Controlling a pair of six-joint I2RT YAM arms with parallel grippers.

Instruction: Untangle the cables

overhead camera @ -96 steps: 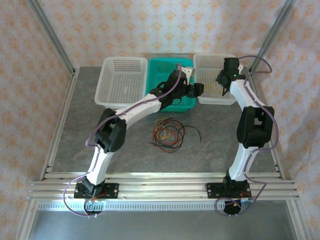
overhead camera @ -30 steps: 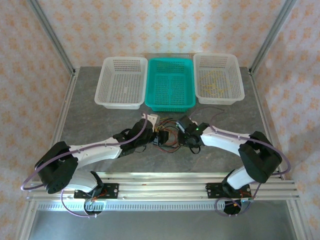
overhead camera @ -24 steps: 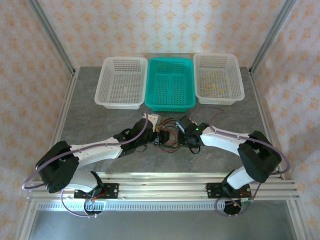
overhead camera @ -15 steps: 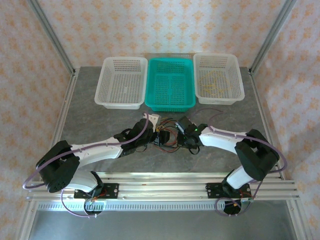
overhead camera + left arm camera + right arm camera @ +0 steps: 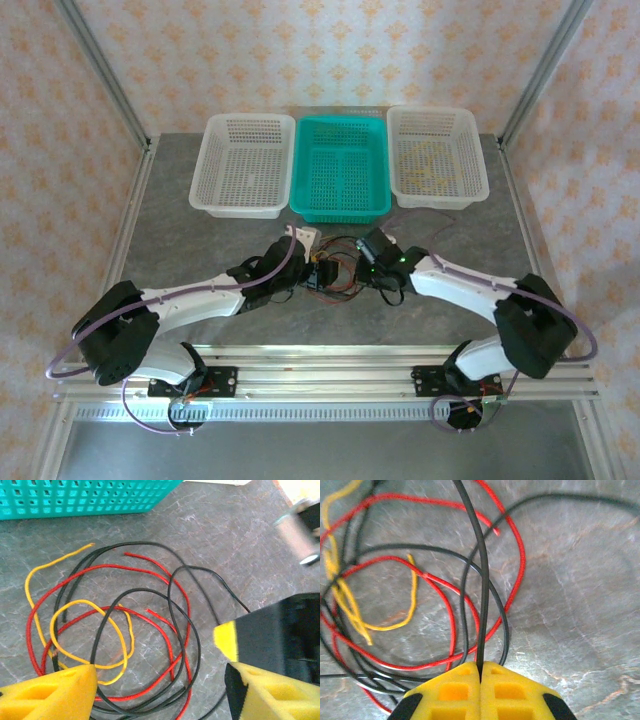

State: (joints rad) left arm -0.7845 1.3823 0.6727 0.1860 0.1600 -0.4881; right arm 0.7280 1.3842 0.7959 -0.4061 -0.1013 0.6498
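Right gripper (image 5: 481, 676): jaws fully closed, yellow pads pressed flat together. One black cable (image 5: 483, 590) is pinched in the seam between them. It runs straight up from the pads across the table (image 5: 580, 610) and curves toward the top edge of the right wrist view.

Left gripper (image 5: 157, 685): jaws wide apart, its yellow fingers (image 5: 50, 692) at the lower corners of the left wrist view. Nothing is held. The gap between the fingers lies over the near edge of the cables (image 5: 120, 625).

Cables: one loose overlapping pile of red, yellow and black strands, flat on the grey marbled table.
- Left wrist view: two yellow loops on the left of the pile, red loops crossing through the middle, black loops laid over both.
- One black end trails off to the right, toward the right finger.
- Right wrist view: the yellow strands bunch at the left edge, and a red loop arcs to the right of the held black cable.

Top view: both arms lie low over the table, with the left gripper (image 5: 314, 272) and right gripper (image 5: 376, 266) on either side of the cables (image 5: 338, 262). The pile sits mid-table, just in front of the teal basket (image 5: 340, 205). White baskets flank it on the left (image 5: 243, 205) and right (image 5: 437, 200). The right one holds pale yellow strands, too small to identify.
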